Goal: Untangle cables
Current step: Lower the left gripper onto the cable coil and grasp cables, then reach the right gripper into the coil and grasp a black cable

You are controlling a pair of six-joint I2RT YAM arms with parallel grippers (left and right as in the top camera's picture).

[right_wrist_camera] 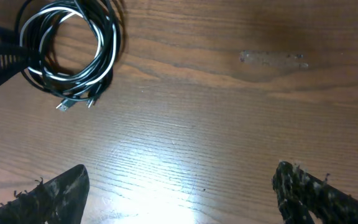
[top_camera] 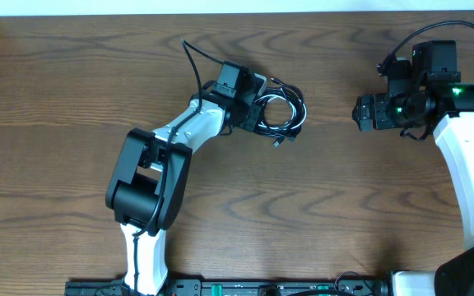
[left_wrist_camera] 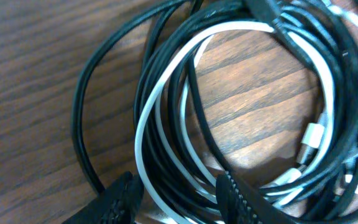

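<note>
Left gripper (left_wrist_camera: pixel 176 199) is at the left edge of the cables (left_wrist_camera: pixel 166 124), its fingers either side of several strands; can't tell if it's clamped or just loosely around them. The cables lie on the table (top_camera: pixel 72 99) as one flat, roughly round coil with no clear long axis, black with one white, two plug ends pointing toward the robot's side. Right gripper (right_wrist_camera: pixel 179 199) is well right of the cables, jaws wide apart, empty.

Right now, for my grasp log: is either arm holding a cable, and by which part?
The right gripper holds nothing, jaws wide apart. The left gripper straddles several strands at the edge of the coiled cables; whether it pinches them cannot be told.
</note>
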